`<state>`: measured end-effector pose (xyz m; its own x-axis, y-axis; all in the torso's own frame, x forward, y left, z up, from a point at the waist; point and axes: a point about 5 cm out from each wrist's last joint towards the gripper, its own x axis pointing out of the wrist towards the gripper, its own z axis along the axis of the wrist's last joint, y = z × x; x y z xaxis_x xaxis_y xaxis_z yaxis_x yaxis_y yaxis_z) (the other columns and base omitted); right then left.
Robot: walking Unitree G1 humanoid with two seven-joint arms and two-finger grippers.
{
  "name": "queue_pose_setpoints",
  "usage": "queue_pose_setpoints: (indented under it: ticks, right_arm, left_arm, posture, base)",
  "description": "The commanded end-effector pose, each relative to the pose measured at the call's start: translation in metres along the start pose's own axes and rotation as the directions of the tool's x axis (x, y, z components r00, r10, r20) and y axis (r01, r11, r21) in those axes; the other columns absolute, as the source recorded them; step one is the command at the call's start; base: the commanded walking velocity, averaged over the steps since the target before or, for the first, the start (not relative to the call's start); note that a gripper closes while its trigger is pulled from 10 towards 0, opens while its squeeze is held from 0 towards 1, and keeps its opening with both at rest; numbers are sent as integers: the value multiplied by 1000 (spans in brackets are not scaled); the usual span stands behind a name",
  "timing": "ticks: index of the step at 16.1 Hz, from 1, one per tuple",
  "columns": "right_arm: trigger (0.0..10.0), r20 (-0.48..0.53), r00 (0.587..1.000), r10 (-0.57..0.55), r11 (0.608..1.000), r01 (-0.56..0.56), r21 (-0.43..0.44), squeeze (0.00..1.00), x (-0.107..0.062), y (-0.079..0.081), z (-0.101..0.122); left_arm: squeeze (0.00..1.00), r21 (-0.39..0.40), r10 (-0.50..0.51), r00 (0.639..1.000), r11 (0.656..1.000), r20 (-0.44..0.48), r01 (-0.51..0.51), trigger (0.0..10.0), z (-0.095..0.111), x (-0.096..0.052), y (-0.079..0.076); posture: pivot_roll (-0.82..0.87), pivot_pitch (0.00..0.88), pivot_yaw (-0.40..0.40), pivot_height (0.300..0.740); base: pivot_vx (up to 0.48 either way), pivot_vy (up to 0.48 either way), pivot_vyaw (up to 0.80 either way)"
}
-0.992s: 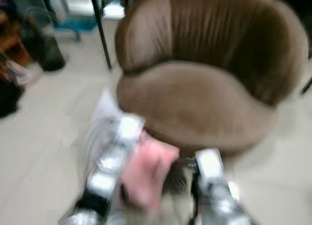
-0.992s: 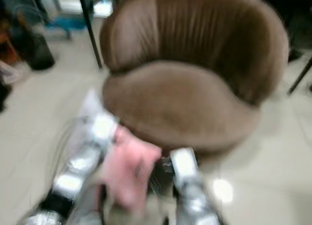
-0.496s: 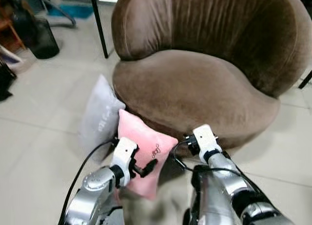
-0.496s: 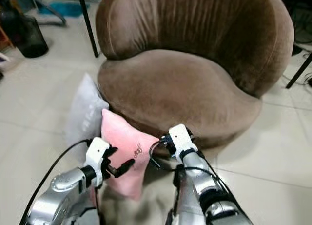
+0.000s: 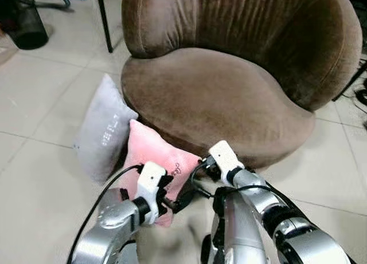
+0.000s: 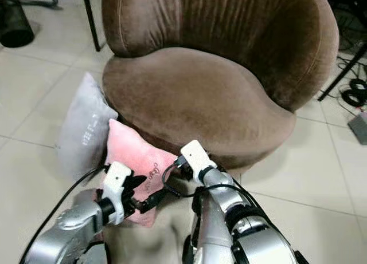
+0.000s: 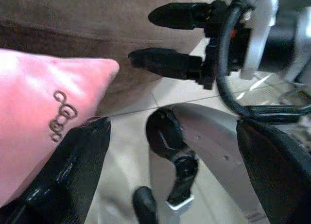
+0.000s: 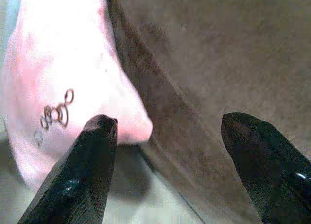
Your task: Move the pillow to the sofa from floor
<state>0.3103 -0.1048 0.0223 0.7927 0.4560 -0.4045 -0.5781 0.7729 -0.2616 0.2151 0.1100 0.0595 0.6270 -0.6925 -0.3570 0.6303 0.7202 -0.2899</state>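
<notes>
Left eye view shows, at the far left on the pale tiled floor (image 5: 34,178), a grey square pillow (image 5: 102,132) that leans against the side of the round brown velvet sofa (image 5: 229,98). Just beside it, to the right, the pink soft pillow with a small embroidered sign (image 5: 150,161) stands on the floor and also leans on the base of the sofa, touching the grey one.

Before the pink pillow is the left gripper (image 5: 173,202); its black fingers are spread apart, and in the left wrist view one finger (image 7: 68,175) lies against the face of the pink cushion, without closing on it. A black cable (image 5: 97,201) runs along the silver left arm.

More to the right, the right gripper (image 8: 170,151) is also spread wide, and it points at the corner of the pink pillow where this meets the brown base of the sofa. It holds nothing.

Behind the sofa at top left stands a dark metal leg (image 5: 103,20), and black cables (image 6: 352,95) lie on the floor at far right.
</notes>
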Motion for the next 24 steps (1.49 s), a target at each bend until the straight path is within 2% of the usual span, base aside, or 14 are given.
queue_pose_setpoints:
  ticks: [1, 3, 5, 7, 9, 12, 13, 15, 18, 24]
  right_arm:
    - [10000, -26, 1000, 13, 1000, -14, -17, 0, 0, -2, -1]
    - [10000, -37, 998, 55, 998, -56, -38, 0, 2, 1, 0]
    - [10000, -48, 995, 84, 994, -88, -71, 0, 4, 5, 2]
    - [10000, -38, 995, 95, 993, -97, -66, 0, 7, 6, 7]
    - [10000, -21, 996, 91, 996, -91, -7, 0, 10, 9, 13]
    - [10000, -1, 1000, 9, 991, -9, 130, 0, 17, 8, 25]
    - [10000, 0, 1000, -22, 987, 21, 161, 0, 18, 4, 27]
    - [10000, -9, 999, -47, 985, 48, 163, 0, 18, 2, 27]
    - [10000, -8, 990, -143, 962, 141, 234, 0, 20, -8, 36]
    - [10000, -69, 979, -194, 943, 205, 262, 0, 18, -5, 24]
  left_arm:
    - [0, -25, -39, 999, 999, -14, 39, 10000, -3, -2, -8]
    - [0, -72, -50, 998, 996, -34, 47, 10000, -10, -11, -19]
    - [0, -79, -29, 998, 997, -52, 25, 10000, -15, -21, -25]
    - [0, -91, -11, 998, 996, -66, 5, 10000, -17, -29, -28]
    - [0, -87, 22, 997, 996, -71, -28, 10000, -14, -38, -30]
    - [0, -48, 65, 993, 996, -95, -70, 10000, -10, -57, -22]
    - [0, -42, 74, 993, 996, -95, -78, 10000, -7, -59, -20]
    - [0, -44, 73, 993, 996, -91, -78, 10000, -3, -61, -20]
    - [0, -41, 51, 995, 998, -91, -55, 10000, 2, -60, -29]
    - [0, -36, 59, 992, 997, -114, -63, 10000, 8, -73, -33]
  posture:
    - [173, 186, -148, 507]
    - [198, 230, -156, 507]
    - [215, 268, -164, 507]
    - [240, 296, -170, 507]
    - [286, 327, -149, 507]
    - [323, 341, -97, 507]
    - [321, 345, -79, 507]
    - [314, 352, -70, 507]
    - [304, 382, -47, 507]
    - [335, 422, -11, 507]
  base:
    - [0, 0, 0]
    - [0, 0, 0]
    - [0, 0, 0]
    - [0, 0, 0]
    - [0, 0, 0]
    - [0, 0, 0]
    - [0, 0, 0]
    - [0, 0, 0]
    - [0, 0, 0]
    - [0, 0, 0]
